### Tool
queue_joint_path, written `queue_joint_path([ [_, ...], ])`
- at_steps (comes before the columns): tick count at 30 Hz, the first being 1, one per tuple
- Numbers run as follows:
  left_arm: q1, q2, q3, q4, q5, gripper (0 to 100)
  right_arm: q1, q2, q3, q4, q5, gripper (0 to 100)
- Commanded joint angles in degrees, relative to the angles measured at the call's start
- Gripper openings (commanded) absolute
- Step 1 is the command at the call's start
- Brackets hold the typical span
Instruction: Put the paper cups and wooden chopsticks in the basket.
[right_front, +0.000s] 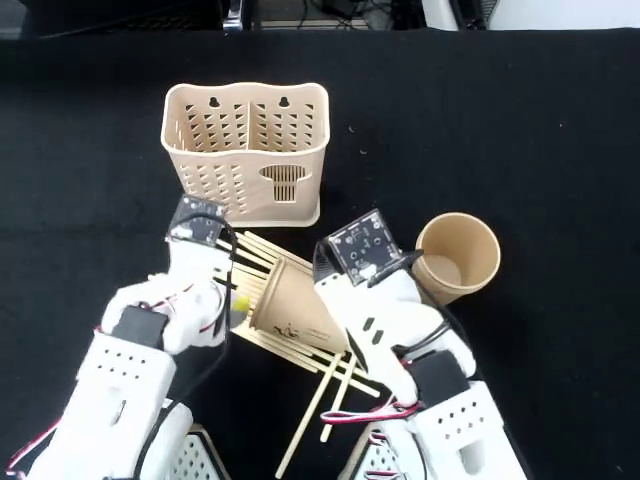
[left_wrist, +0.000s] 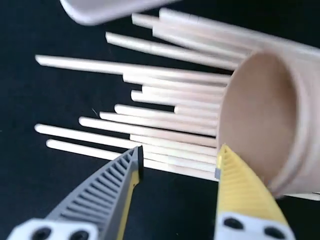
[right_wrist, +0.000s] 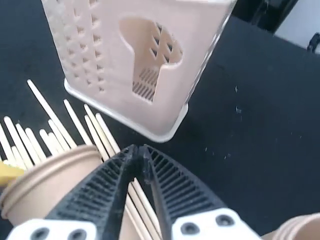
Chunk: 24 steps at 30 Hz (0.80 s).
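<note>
Meanwhile, at frame centre, the left gripper (left_wrist: 180, 150) hangs spread over wooden chopsticks (left_wrist: 165, 107) beside a tipped paper cup (right_front: 290, 305); the right gripper (right_wrist: 137, 150), pressed together, sits below the basket (right_front: 245, 150).

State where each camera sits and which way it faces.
High view: fixed above the table, looking down on the basket, chopsticks, tipped cup, second cup, left arm and right arm.
Left wrist view: on the left arm, facing down at chopsticks and tipped cup past its open left gripper.
Right wrist view: on the right arm, facing the basket over its shut right gripper.
Shared: all three show the tipped cup and chopsticks.
</note>
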Motion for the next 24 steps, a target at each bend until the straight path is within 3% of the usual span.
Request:
queue_joint_path([
  [1,0.2,-7.1,-6.3,5.1,-0.7,26,0.2,-0.9,-5.9,2.8,0.0,1.4],
  [10,2.5,-25.1,-2.5,8.1,-0.6,29,0.6,-0.9,-15.6,14.3,0.2,1.4],
  [15,7.5,-22.7,-3.5,7.9,-0.1,29,0.6,-0.9,-17.9,16.6,0.4,1.4],
  [24,6.6,-7.3,-9.4,3.9,2.5,29,0.6,-0.9,-18.4,16.4,0.4,1.4],
])
